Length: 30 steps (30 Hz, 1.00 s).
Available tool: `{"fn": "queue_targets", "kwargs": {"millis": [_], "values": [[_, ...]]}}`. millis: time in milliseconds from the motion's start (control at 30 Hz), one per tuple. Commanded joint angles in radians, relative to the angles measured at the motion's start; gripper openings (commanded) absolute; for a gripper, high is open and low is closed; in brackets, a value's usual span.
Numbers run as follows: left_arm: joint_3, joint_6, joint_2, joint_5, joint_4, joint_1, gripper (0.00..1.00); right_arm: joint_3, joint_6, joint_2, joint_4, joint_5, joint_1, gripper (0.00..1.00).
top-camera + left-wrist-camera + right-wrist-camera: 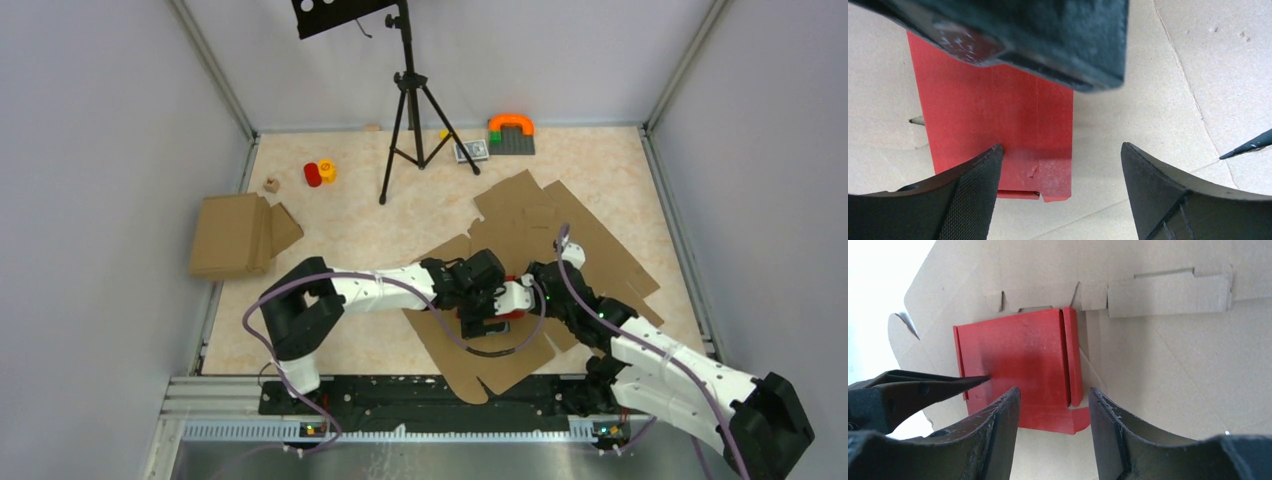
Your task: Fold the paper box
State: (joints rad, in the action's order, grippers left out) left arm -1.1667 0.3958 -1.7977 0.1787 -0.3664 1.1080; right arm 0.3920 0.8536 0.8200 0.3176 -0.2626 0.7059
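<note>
**Both hands over the red box, neither one gripping**

My left gripper point(1060, 150) comes in from the left and hangs low over the paper box point(1013, 350) with its jaws spread wide. One finger point(968, 195) overlaps an edge of the box. The other stands clear of it, over bare card, and nothing is pinched between them. I judge the wide stance is meant to straddle the box, so I can pin a panel down or take it across its width. In the right wrist view, what I take to be one of these fingers point(923, 387) shows as a dark point lying on the red panel. To me that reads as a hold-down and not a grasp.

The paper box lies mid-table, towards the near edge, flat on a large brown cardboard sheet point(1158, 365). Its main panel faces up. A narrow strip along one long side is creased upward, a thinner one runs down the opposite side, and a small tab pokes out at one corner. It looks only partly folded to me.

My right gripper point(1054, 390) reaches in from the right, just beside the left one. Its jaws stand moderately apart above one end of the box and clamp nothing. I take it to be lined up near the creased side strip, likely the next piece to turn over while the left steadies the panel.
</note>
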Motion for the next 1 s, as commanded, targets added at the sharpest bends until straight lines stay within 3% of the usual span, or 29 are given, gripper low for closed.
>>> {"fn": "queue_targets", "kwargs": {"millis": [0,333,500,800,967], "values": [[0.036,-0.100,0.054,0.035,-0.034,-0.014,0.88,-0.008,-0.092,0.009,-0.127,0.090,-0.069,0.51],[0.144,-0.282,0.277,0.085,0.093,-0.039,0.95,0.037,-0.210,0.214,-0.249,0.254,-0.141,0.51],[0.172,-0.311,0.293,0.111,0.105,-0.044,0.95,0.028,-0.213,0.240,-0.310,0.318,-0.141,0.52],[0.154,-0.312,0.168,0.183,0.091,-0.053,0.78,0.073,-0.228,0.197,-0.219,0.275,-0.143,0.53],[0.181,-0.315,0.132,0.175,0.119,-0.053,0.76,0.096,-0.231,0.179,-0.207,0.310,-0.143,0.55]]}}
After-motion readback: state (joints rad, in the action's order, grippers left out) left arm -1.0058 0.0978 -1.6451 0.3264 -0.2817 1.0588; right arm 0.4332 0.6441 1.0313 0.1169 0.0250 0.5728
